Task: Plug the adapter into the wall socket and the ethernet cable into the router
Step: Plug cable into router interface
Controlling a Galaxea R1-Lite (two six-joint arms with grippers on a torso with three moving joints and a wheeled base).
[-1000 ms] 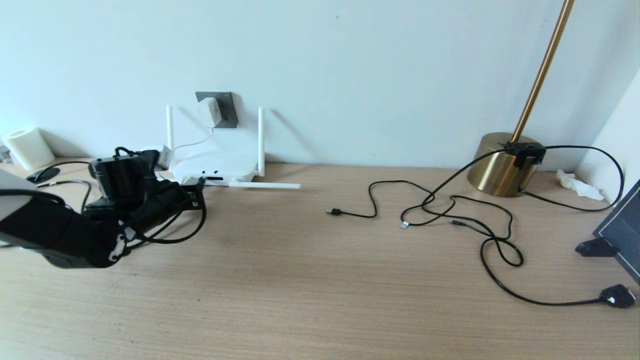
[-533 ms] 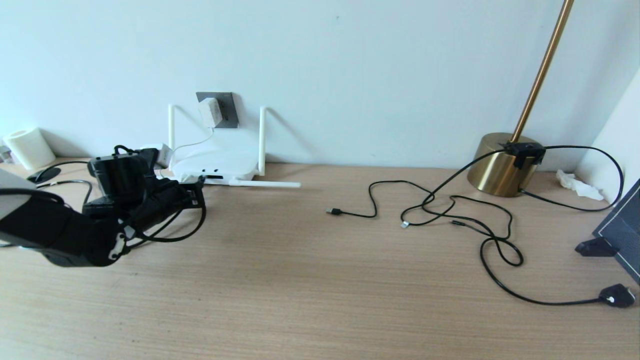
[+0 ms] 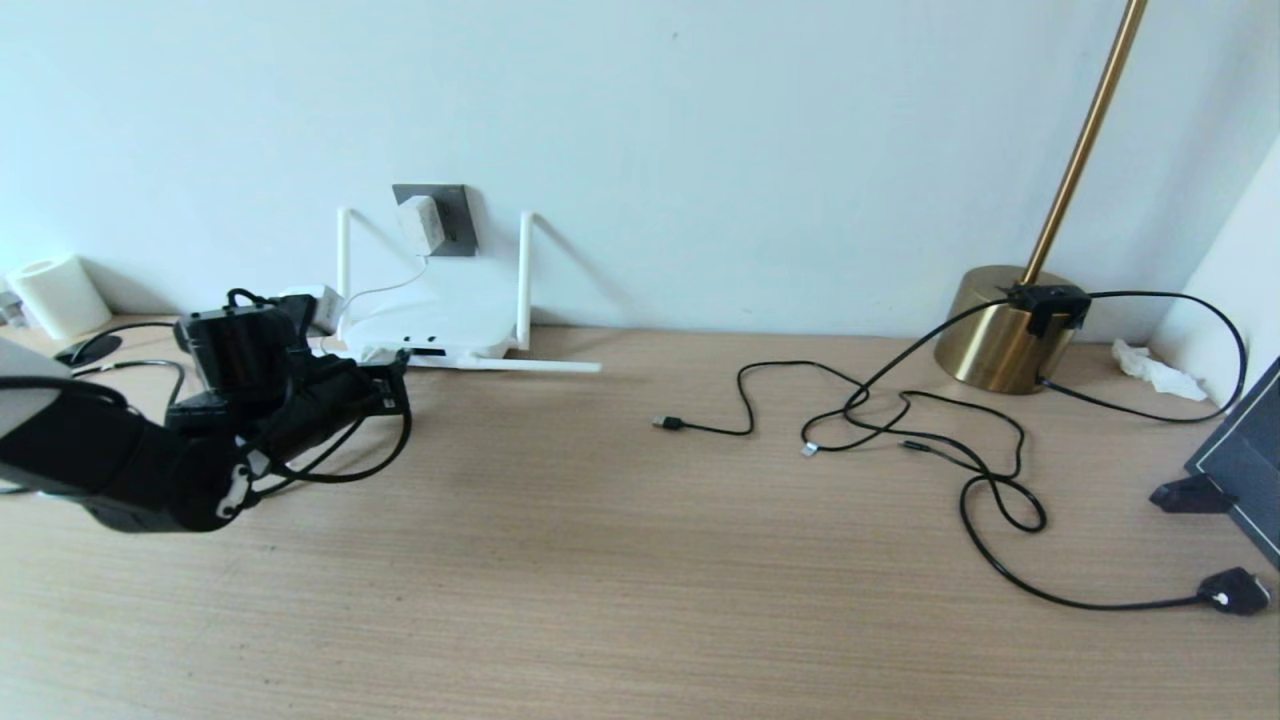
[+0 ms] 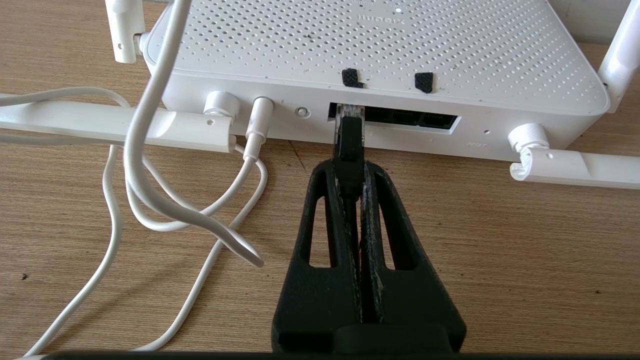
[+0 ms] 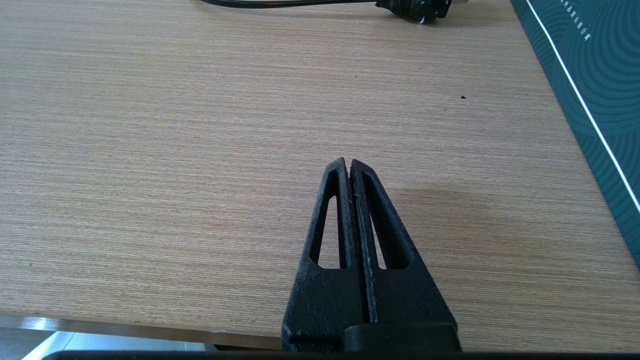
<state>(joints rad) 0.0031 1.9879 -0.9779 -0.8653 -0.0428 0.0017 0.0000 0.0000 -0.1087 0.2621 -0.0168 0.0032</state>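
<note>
The white router point(image 3: 430, 330) lies against the wall at the left, two antennas upright and two flat on the table. Above it the white adapter point(image 3: 418, 224) sits in the dark grey wall socket point(image 3: 452, 218), its thin cord hanging down. My left gripper point(image 4: 348, 167) is shut on the black boot of the ethernet cable point(image 4: 347, 142). The cable's clear plug tip sits at the leftmost dark port of the router point(image 4: 390, 55). In the head view the left gripper point(image 3: 385, 385) is just in front of the router. My right gripper point(image 5: 348, 164) is shut and empty above bare table.
White cords point(image 4: 150, 165) loop on the table beside the left gripper. Black USB cables point(image 3: 900, 430) sprawl at the right, near a brass lamp base point(image 3: 1000, 330). A white paper roll point(image 3: 55, 295) stands far left. A dark panel point(image 3: 1245, 465) leans at the right edge.
</note>
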